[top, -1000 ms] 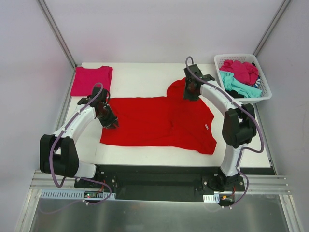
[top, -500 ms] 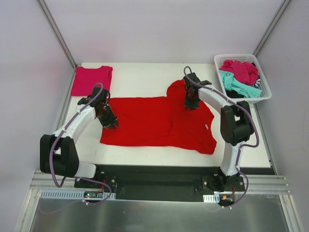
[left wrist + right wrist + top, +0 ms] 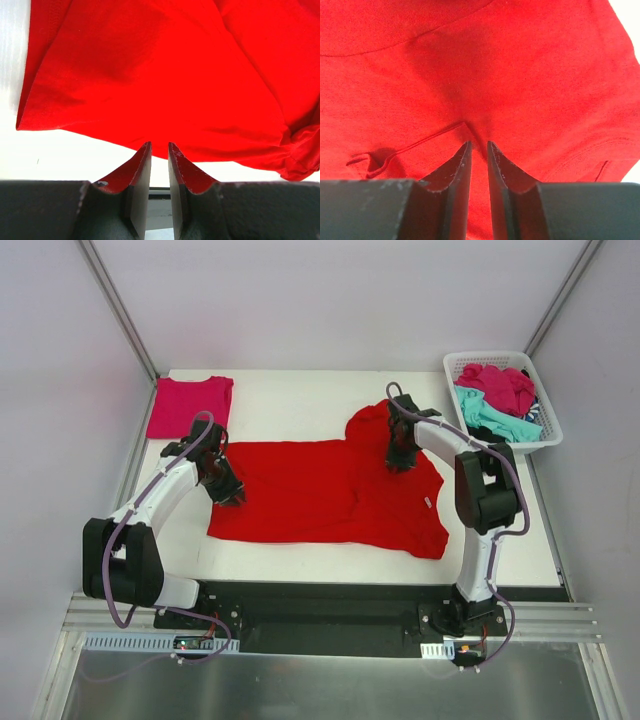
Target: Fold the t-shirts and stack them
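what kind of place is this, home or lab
Most likely a robotics lab cell: two arms bolted to a rail, plain white panels around the table, a red t-shirt laid out for folding.

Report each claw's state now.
Left claw: slightly open above the red t-shirt at its edge.
Right claw: slightly open, not yet pinching the red t-shirt.

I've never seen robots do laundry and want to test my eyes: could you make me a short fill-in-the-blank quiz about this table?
1. The big t-shirt beneath the left end effector and the right end effector is coloured ____.
2. The folded pink t-shirt lies at the far ____ corner of the table.
3. The white basket stands at the far ____ corner.
Missing words: red; left; right.
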You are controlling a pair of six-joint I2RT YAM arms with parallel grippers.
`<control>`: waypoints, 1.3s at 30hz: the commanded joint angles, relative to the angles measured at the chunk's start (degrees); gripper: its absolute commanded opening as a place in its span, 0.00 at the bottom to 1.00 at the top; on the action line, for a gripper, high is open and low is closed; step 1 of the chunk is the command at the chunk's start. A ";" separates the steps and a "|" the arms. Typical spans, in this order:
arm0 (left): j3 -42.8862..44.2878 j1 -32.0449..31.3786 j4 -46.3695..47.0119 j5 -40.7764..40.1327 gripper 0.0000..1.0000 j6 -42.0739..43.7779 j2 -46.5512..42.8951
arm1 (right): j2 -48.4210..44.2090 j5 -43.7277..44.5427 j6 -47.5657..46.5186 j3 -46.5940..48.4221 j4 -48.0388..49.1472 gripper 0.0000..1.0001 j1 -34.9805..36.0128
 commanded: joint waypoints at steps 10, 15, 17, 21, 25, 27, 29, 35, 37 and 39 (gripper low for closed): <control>1.37 -0.41 -1.00 0.33 0.20 0.45 -0.40 | -0.04 -2.30 -0.78 -0.71 0.33 0.16 -0.26; 1.80 -0.49 -1.17 0.33 0.20 0.36 -0.31 | -0.65 -1.87 -0.77 -0.53 -0.02 0.11 -0.17; 1.89 -0.49 -1.26 0.33 0.20 0.44 -0.23 | -1.18 -1.25 -0.95 -0.53 -0.28 0.10 -0.26; 2.07 -0.49 -1.26 0.33 0.20 0.45 -0.05 | -2.41 0.15 -1.48 0.61 -1.42 0.09 -0.34; 2.07 -0.49 -1.35 0.33 0.20 0.53 -0.05 | -3.11 0.68 -1.65 1.75 -2.48 0.08 -0.87; 2.16 -0.58 -1.35 0.24 0.20 0.53 -0.14 | -3.29 0.69 -1.74 2.10 -2.74 0.08 -1.14; 2.33 -0.58 -1.35 0.33 0.20 0.62 0.04 | -3.64 0.95 -1.83 2.54 -3.18 0.08 -1.31; 2.42 -0.58 -1.35 0.42 0.20 0.53 0.56 | -3.64 1.48 -2.18 4.48 -4.59 0.07 -2.54; 2.33 -0.67 -1.26 0.42 0.20 0.53 0.48 | -3.12 1.30 -2.36 5.79 -4.94 0.07 -3.16; 2.16 -0.67 -1.17 0.42 0.20 0.62 0.48 | -2.51 0.60 -2.53 7.02 -5.55 0.07 -3.33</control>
